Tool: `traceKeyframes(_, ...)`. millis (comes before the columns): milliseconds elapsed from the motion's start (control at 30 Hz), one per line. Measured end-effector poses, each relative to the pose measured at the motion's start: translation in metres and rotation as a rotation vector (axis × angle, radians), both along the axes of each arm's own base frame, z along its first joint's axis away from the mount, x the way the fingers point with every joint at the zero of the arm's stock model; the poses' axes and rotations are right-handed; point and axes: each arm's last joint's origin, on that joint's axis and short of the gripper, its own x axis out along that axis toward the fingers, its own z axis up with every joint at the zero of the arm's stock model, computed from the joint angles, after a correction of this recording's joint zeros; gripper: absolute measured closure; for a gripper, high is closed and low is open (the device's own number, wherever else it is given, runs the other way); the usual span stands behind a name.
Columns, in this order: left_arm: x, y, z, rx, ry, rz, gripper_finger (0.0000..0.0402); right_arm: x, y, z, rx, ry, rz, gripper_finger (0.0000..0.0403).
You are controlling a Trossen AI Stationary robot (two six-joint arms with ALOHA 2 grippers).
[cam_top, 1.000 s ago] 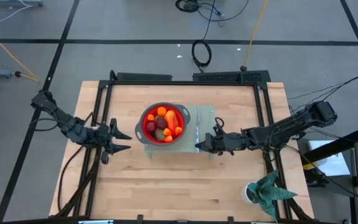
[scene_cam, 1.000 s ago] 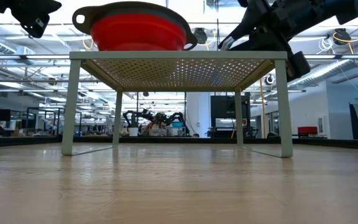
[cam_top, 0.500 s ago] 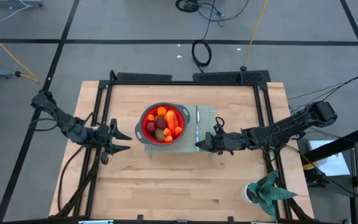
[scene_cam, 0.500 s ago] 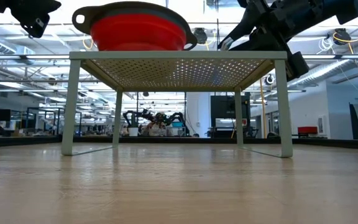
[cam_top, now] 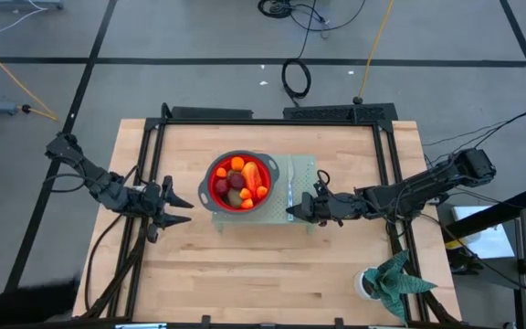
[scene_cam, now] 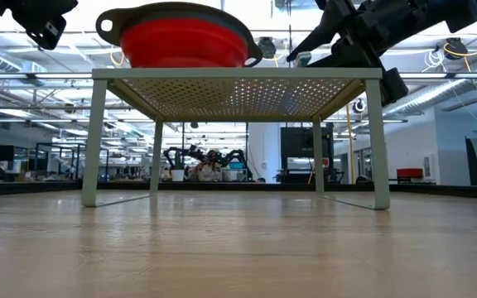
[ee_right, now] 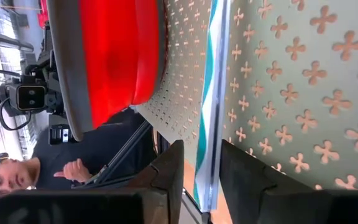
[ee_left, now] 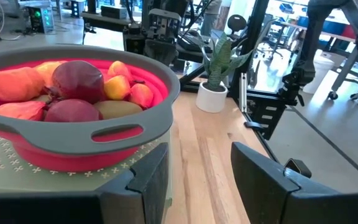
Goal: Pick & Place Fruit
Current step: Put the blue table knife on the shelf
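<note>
The fruit (cam_top: pixel 239 181) lies heaped in a red bowl with a grey rim (cam_top: pixel 219 194), which stands on a pale green perforated stand (cam_top: pixel 305 170). In the left wrist view the fruit (ee_left: pixel 73 87) shows as dark red, orange and brownish pieces. A silver knife (cam_top: pixel 289 190) lies flat on the stand, right of the bowl. My right gripper (cam_top: pixel 289 212) is at the knife's near end, fingers apart on either side of it (ee_right: pixel 202 180). My left gripper (cam_top: pixel 188 203) hangs open left of the stand, pointing at the bowl (ee_left: pixel 197 180). My right gripper comes nearly level from the table's right, its fingers (ee_right: pixel 166 168) on either side of the knife's near end (ee_right: pixel 209 155), which lies on the stand. A narrow gap shows at one finger. I cannot tell whether the other finger touches the knife.
A green plant in a white pot (cam_top: pixel 386 281) stands at the table's near right corner. The stand's legs (scene_cam: pixel 91 141) leave open room under it. In the right wrist view a person (ee_right: pixel 17 180) shows beyond the table.
My right gripper's fingers have spread a little at the knife's near end while the arm stayed in place. The knife has shifted a little; the bowl and the fruit lie as before.
</note>
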Motion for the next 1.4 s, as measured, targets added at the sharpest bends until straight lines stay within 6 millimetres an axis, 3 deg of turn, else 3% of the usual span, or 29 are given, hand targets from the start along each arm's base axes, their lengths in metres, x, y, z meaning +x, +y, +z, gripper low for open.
traceKeyframes(567, -0.0001, -0.0004, 0.0000, -0.003, 0.001, -0.015, 0.0229, -0.0007, 0.0020, -0.0008, -0.002, 0.018, 0.083, 0.0342)
traceKeyframes(1400, -0.0002, -0.0014, 0.0005, -0.012, -0.001, -0.048, 0.0229, -0.0002, -0.0011, 0.0000, -0.072, 0.006, 0.023, 0.0344)
